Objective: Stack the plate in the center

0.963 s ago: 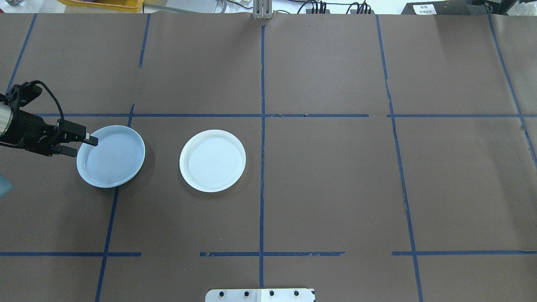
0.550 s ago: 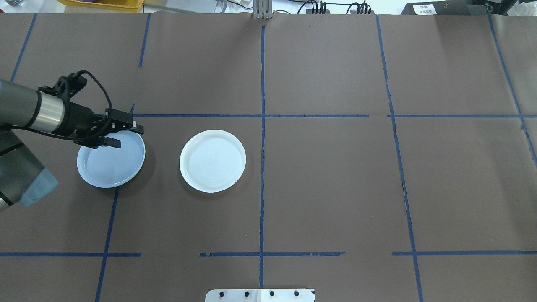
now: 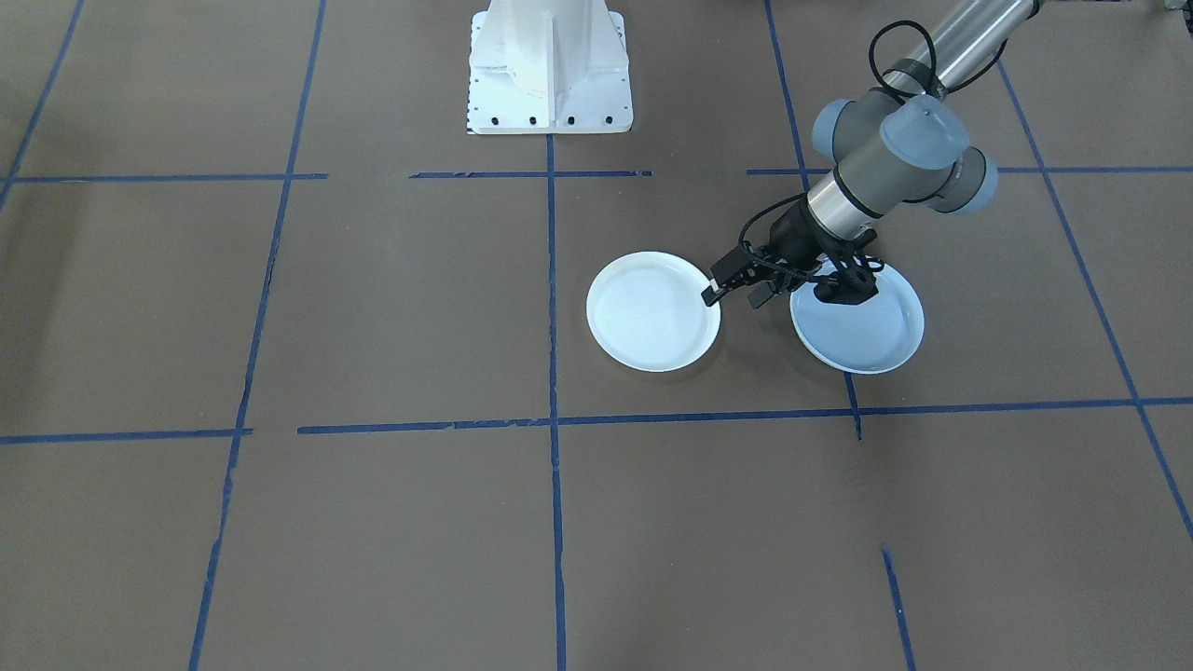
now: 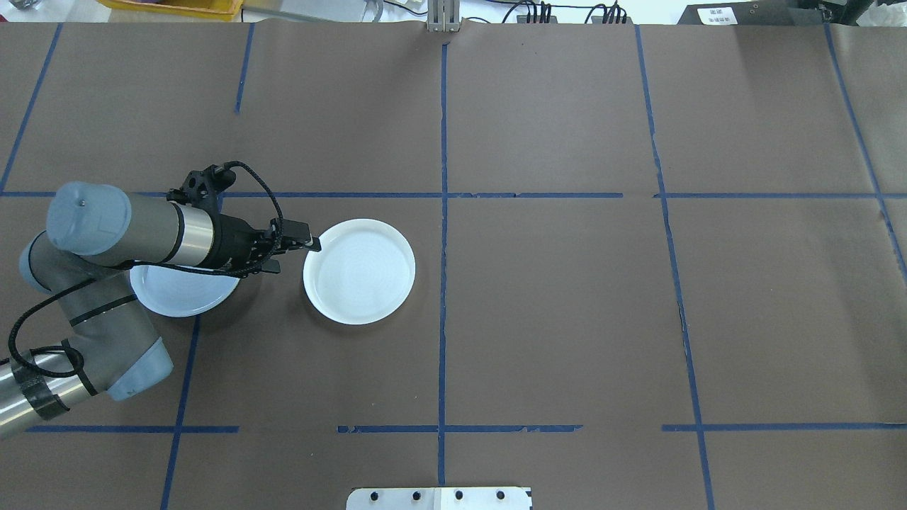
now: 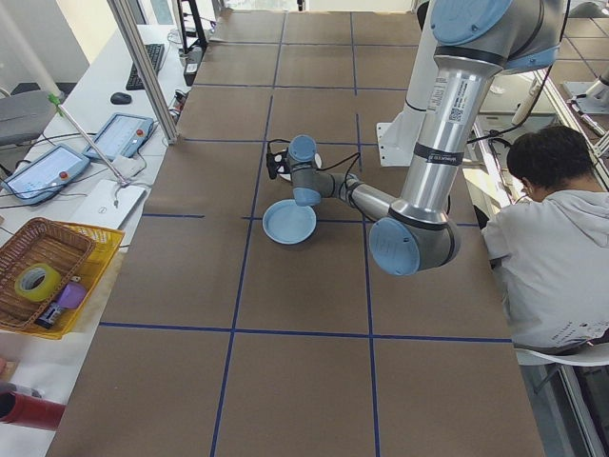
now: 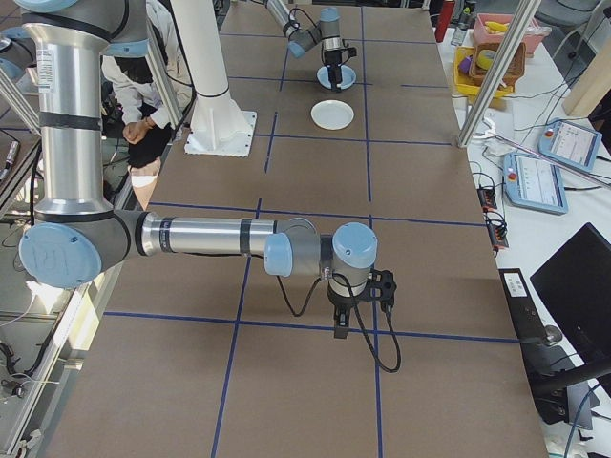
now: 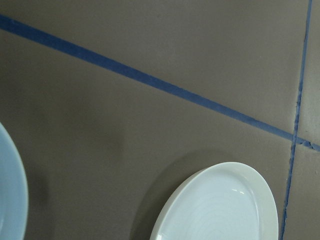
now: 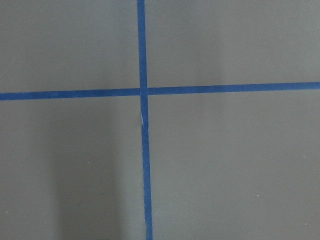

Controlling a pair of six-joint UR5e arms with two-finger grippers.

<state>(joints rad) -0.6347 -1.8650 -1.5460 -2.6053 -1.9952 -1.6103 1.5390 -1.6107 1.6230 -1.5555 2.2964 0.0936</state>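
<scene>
From the front-facing camera, the left gripper point(image 3: 733, 289) hangs in the gap between two plates, fingers parted and holding nothing, one fingertip right at the rim of the white plate point(image 3: 653, 310), while the pale blue plate point(image 3: 862, 326) lies flat on the table point(image 3: 373, 522) just beyond, partly under the wrist. Overhead now: same story, the left gripper point(image 4: 294, 253) spread at the white plate's point(image 4: 359, 271) near edge, the pale blue plate point(image 4: 177, 294) mostly hidden beneath the forearm, both plates left of the table's middle tape line and neither stacked yet. The left-end camera shows the pale blue plate point(image 5: 289, 222) clearly and the arm bent over it, the white one barely peeking behind. From the right end, the two plates sit far off and small, and the right gripper point(image 6: 342, 315) hangs low over bare paper near a tape crossing; whether it is spread or pressed together I cannot tell. The left wrist camera catches the white plate's point(image 7: 220, 205) rim below and a sliver of blue at the left edge. The right wrist camera sees only tape lines. The risk from here: a shallow rim gives those fingers little to bite, so a pinch could skid the plate across the paper or tip it mid-lift. Count: two plates, one white, one pale blue; two arms.
</scene>
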